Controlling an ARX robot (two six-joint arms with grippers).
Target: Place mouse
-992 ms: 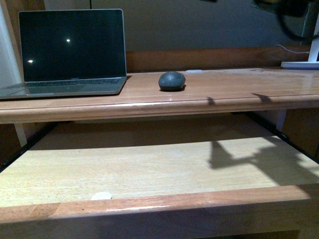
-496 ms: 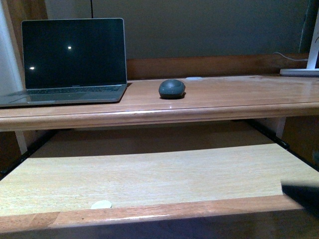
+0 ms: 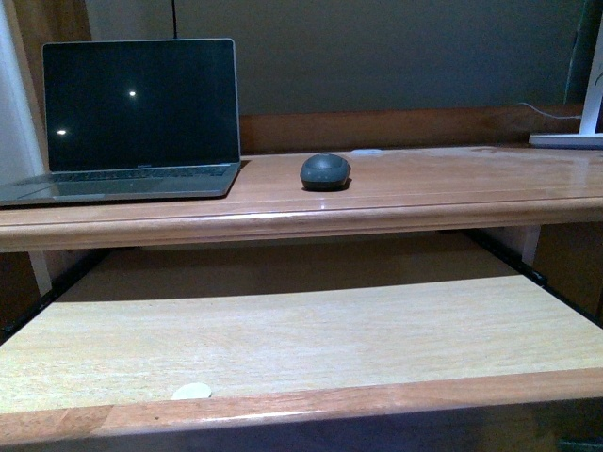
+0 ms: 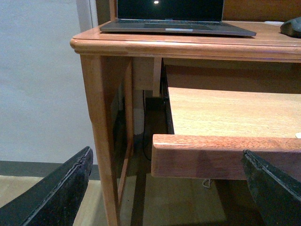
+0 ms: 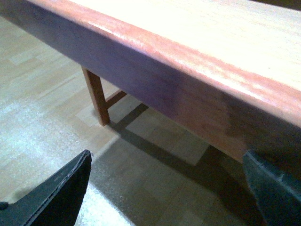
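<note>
On the far left of the worktop sits an open laptop, its screen dark, its right front corner near the mouse. The mouse rests on the worktop just right of the laptop, toward the middle, free of any grip. Below it the pull-out tray is drawn out and bare but for a small pale disc near its front lip. At the far right edge a white object with a thin cable lies on the worktop.

Only a sliver of the right arm shows from the front. The left gripper hangs low by the desk's left leg, its fingers spread wide with nothing between them. The right gripper is below the tray's front edge, over the floor, its fingers likewise parted and empty.

The trouble I foresee is in the reach. Both arms are under the level of the tray, so either one rising toward the mouse could catch the tray's lip or the rounded worktop edge. A reach from the left could nudge the laptop. The mouse is a smooth dome, and an off-centre pinch could squirt it away across the glossy wood.
</note>
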